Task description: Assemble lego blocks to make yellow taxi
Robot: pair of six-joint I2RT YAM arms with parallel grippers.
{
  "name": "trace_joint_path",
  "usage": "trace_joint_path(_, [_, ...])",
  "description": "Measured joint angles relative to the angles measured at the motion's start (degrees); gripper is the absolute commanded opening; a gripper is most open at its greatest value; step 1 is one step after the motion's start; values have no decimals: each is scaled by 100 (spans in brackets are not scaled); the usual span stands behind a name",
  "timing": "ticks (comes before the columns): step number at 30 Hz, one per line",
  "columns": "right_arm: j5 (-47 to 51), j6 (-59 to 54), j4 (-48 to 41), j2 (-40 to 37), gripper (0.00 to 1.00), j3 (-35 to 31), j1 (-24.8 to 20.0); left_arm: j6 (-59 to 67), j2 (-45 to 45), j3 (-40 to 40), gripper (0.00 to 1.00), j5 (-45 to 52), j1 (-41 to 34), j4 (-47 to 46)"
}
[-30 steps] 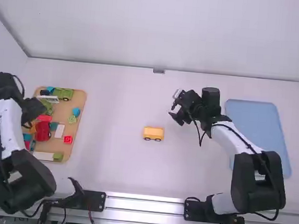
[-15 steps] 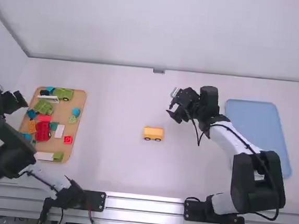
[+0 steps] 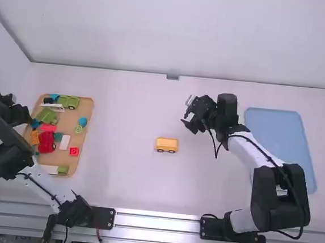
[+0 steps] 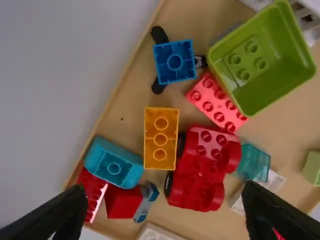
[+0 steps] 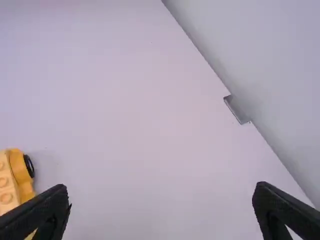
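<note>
The yellow car [image 3: 166,145] is set on its wheels near the middle of the white table [image 3: 123,178]. Beyond it and to its right, the right gripper [image 3: 189,113] is held above the table, its fingers spread wide. Farther out, a tan tray [image 3: 87,106] is placed on the left, where an orange block [image 4: 161,138] is laid between a blue block [image 4: 175,62] and a red car [image 4: 200,170], among other pieces. By the tray's outer edge, the left gripper [image 3: 22,115] is held, its fingers parted. On the far right, a blue tray [image 3: 280,137] is partly overhung by the right arm.
</note>
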Motion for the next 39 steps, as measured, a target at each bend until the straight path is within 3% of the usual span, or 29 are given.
trace_joint_path(9, [0,0,13,0,98,0,0,162,0,-1023,78,-81,0,931])
trace_joint_path(14, [-2,2,-24,0,98,0,0,144,0,-1488,64,-160,17,1384])
trace_joint_path(23, [-2,-2,-111,0,98,0,0,15,0,-1615,56,-166,28,1755])
trace_joint_path(39, [-2,0,-133,0,98,0,0,-229,0,-1880,54,-275,26,2197])
